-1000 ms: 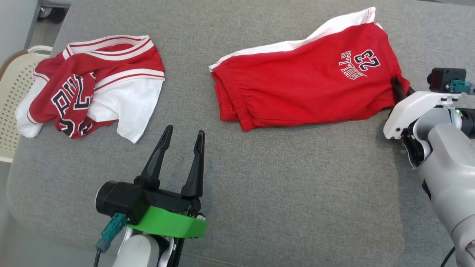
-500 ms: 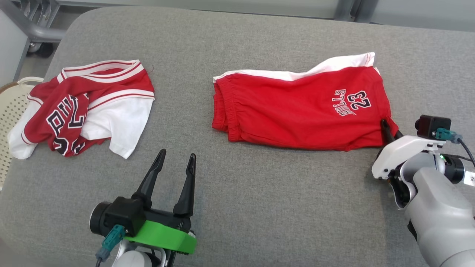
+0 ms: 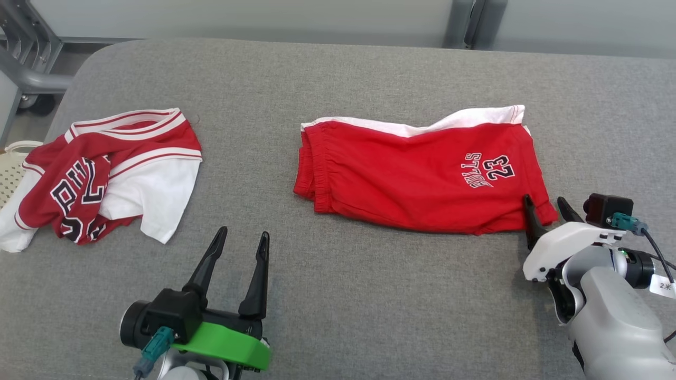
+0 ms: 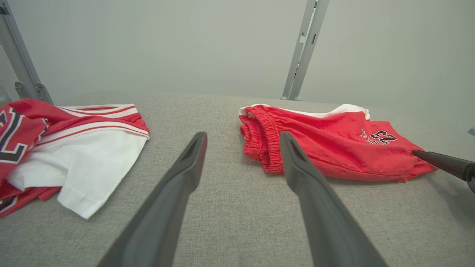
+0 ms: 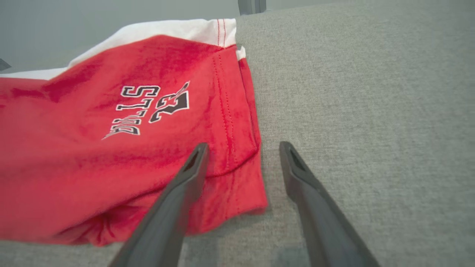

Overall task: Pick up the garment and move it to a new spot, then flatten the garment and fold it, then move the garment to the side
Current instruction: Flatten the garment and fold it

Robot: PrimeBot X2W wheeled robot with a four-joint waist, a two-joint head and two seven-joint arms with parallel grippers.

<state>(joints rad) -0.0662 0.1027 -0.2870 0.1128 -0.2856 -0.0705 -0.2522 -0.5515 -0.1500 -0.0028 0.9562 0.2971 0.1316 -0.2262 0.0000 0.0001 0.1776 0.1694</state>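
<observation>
Soft cloth shorts (image 3: pixel 412 179) on matt, coarse-woven cover (image 3: pixel 369 295)

A broad surface (image 3: pixel 338 316) covered in grey woven fabric is seen, its far left corner rounded. Behind it, a pale, evenly lit wall (image 4: pixel 185 44) is crossed by a slanted metal upright (image 4: pixel 302 48). At the far left, a grey metal frame (image 3: pixel 37 82) on a dark caster (image 3: pixel 36 104) is glimpsed (partly cut off), with a cream perforated basket (image 3: pixel 7 177) below.

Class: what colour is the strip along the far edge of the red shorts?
White strip, clearest in the head view.
</observation>
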